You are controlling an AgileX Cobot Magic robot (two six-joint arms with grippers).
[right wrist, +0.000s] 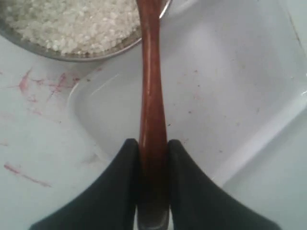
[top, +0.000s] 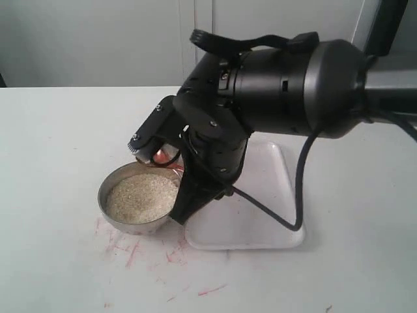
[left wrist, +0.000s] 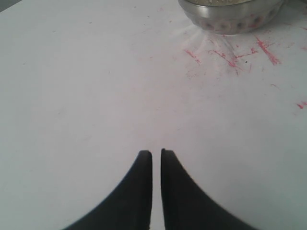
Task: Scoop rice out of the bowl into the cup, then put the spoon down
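The bowl (top: pixel 106 207) stands left of the middle, holding a level mass of rice (top: pixel 142 195). My right gripper (right wrist: pixel 153 141) is shut on the handle of the dark red-brown spoon (right wrist: pixel 151 86). The handle runs from the fingers across the bowl's rim (right wrist: pixel 72 55), beside the rice (right wrist: pixel 72 21); the scoop is cut off by the frame edge. In the exterior view the right gripper (top: pixel 184 212) hangs at the bowl's right side. The cup is hidden behind the arm. My left gripper (left wrist: pixel 156 152) is shut on nothing, high over the table, well short of the bowl (left wrist: pixel 230 17).
A shallow white tray (top: pixel 260 222) lies right of the bowl, under the right gripper and its cable; its floor shows beneath the spoon handle (right wrist: pixel 230 96). Red scribble marks (top: pixel 130 251) cover the table in front of the bowl. The big right arm (top: pixel 287 85) blocks the view behind it.
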